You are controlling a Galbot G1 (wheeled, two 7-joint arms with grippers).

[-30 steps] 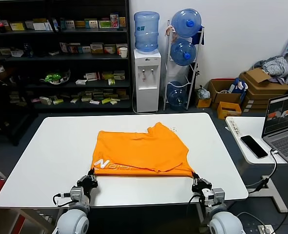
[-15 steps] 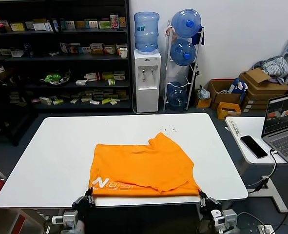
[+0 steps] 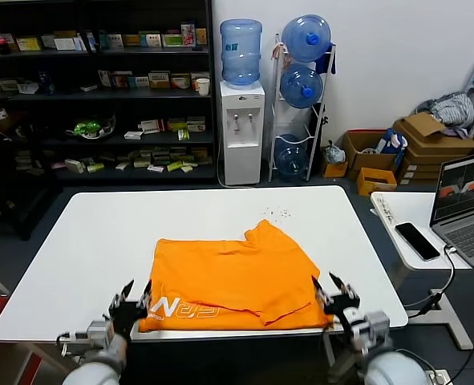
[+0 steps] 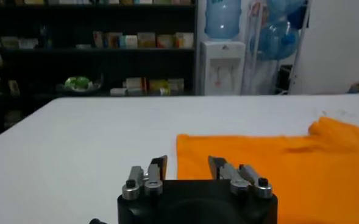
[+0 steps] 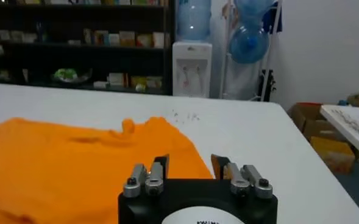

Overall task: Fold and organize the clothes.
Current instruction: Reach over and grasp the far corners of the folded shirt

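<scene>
My jaws stand apart at both near corners of the folded T-shirt.

Head view: the orange T-shirt [image 3: 230, 277] lies folded on the white desk [image 3: 92, 241], white lettering along its near edge. My left gripper [image 3: 131, 298] sits at the shirt's 8 o'clock corner, my right gripper [image 3: 333, 290] at 4 o'clock, both empty.
Left wrist view: left gripper [image 4: 188, 167] spread, the T-shirt [image 4: 277, 164] just beyond it.
Right wrist view: right gripper [image 5: 190, 165] spread over the T-shirt [image 5: 75, 164].
</scene>
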